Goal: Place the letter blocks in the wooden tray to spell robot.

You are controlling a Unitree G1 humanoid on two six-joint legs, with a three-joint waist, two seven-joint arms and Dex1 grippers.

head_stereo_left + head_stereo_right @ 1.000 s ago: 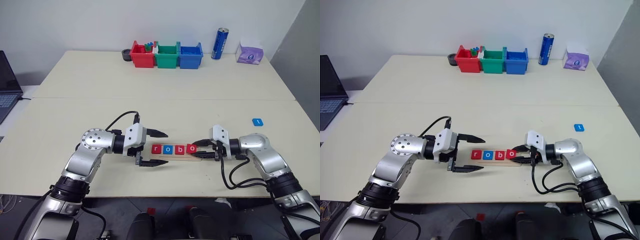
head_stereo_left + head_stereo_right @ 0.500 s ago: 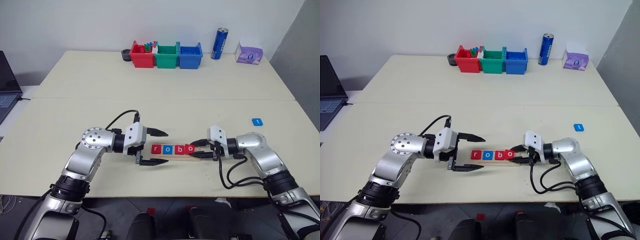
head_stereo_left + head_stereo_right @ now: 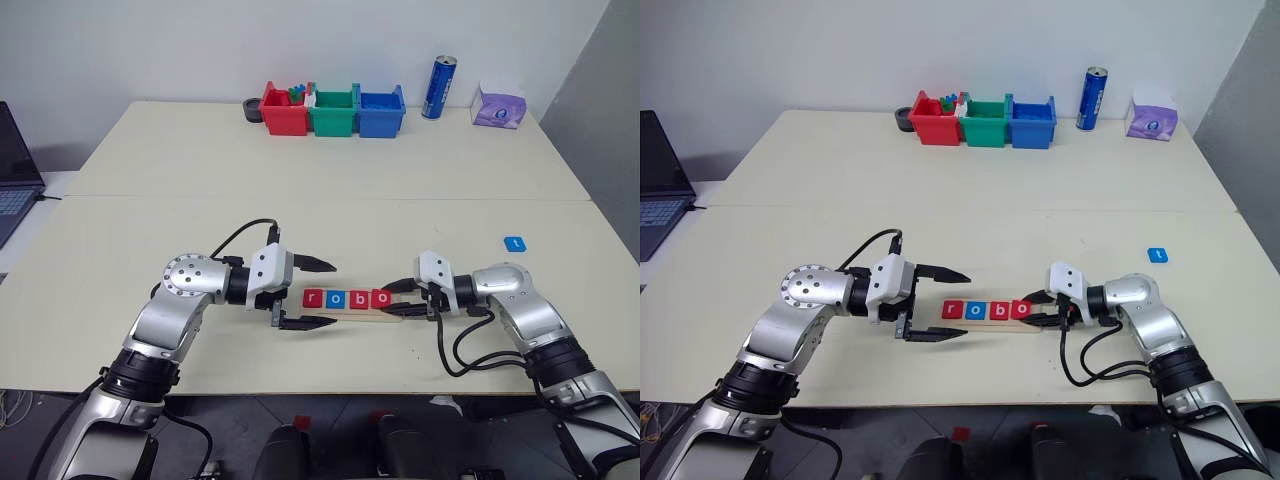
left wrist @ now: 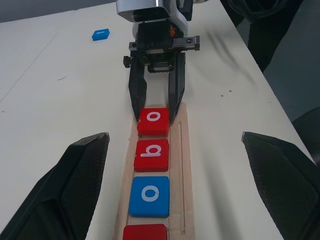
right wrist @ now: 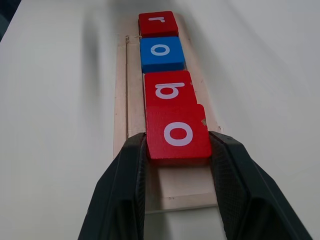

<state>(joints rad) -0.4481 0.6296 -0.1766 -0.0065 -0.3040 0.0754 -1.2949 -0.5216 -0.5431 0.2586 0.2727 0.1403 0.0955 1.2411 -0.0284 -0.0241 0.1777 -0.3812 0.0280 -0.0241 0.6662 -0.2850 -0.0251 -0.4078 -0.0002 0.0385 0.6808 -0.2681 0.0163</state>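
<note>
The wooden tray (image 3: 352,313) lies near the table's front edge. In it, in a row, sit a red r (image 3: 313,298), a blue o (image 3: 336,299) and a red b (image 3: 358,299). My right gripper (image 5: 178,142) is shut on a red o block (image 5: 177,133) at the fourth place, right beside the b, with one finger on each side of it. My left gripper (image 3: 325,294) is open, its fingers straddling the tray's left end by the r. A blue t block (image 3: 514,243) lies alone on the table, far to the right.
Red (image 3: 284,112), green (image 3: 333,112) and blue (image 3: 381,112) bins stand in a row at the table's back, with a blue can (image 3: 441,87) and a tissue pack (image 3: 499,104) to their right. A laptop (image 3: 15,185) sits off the left edge.
</note>
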